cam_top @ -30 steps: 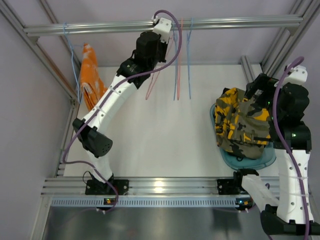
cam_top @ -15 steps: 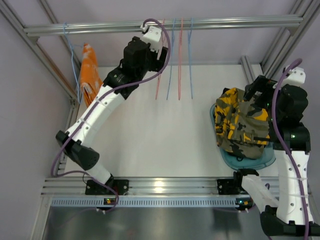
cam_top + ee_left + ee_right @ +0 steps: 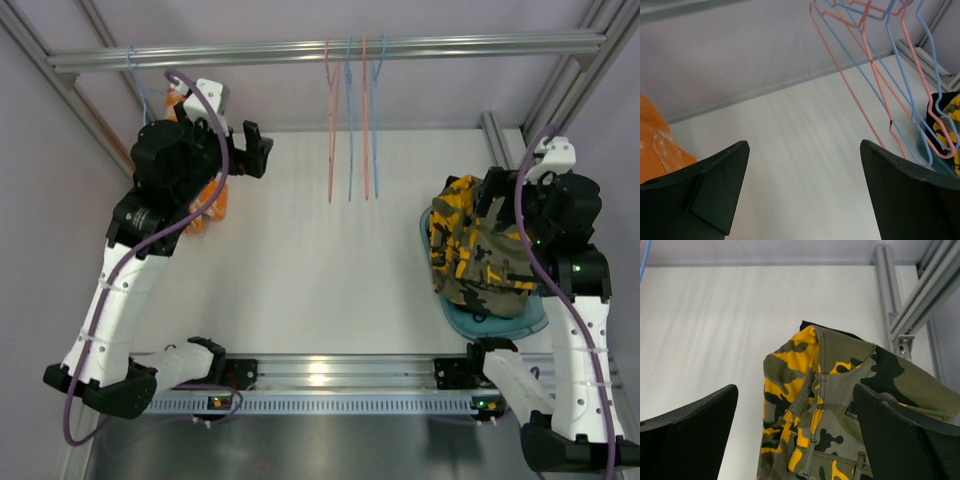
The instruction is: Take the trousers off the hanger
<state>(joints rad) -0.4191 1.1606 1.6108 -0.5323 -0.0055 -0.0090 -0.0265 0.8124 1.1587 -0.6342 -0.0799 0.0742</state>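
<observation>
The camouflage trousers (image 3: 478,250), olive with yellow and dark patches, lie heaped on a teal tray (image 3: 530,318) at the right. My right gripper (image 3: 488,193) hangs open just above their far edge, and in the right wrist view the trousers (image 3: 830,405) lie below and between the spread fingers (image 3: 690,432). A thin black cloth edge (image 3: 840,333) shows behind the camouflage. Several empty pink and blue hangers (image 3: 350,120) hang from the rail (image 3: 450,46). My left gripper (image 3: 260,152) is open and empty, left of the hangers (image 3: 875,65).
An orange garment (image 3: 212,200) hangs from a blue hanger (image 3: 135,75) at the rail's left end, partly behind my left arm, and shows at the left edge (image 3: 655,145) of the left wrist view. Metal frame posts stand at both back corners.
My left gripper opened, let go of the hangers and swung left toward the orange garment. The hangers have swung back and hang straighter. The right arm barely moved.
</observation>
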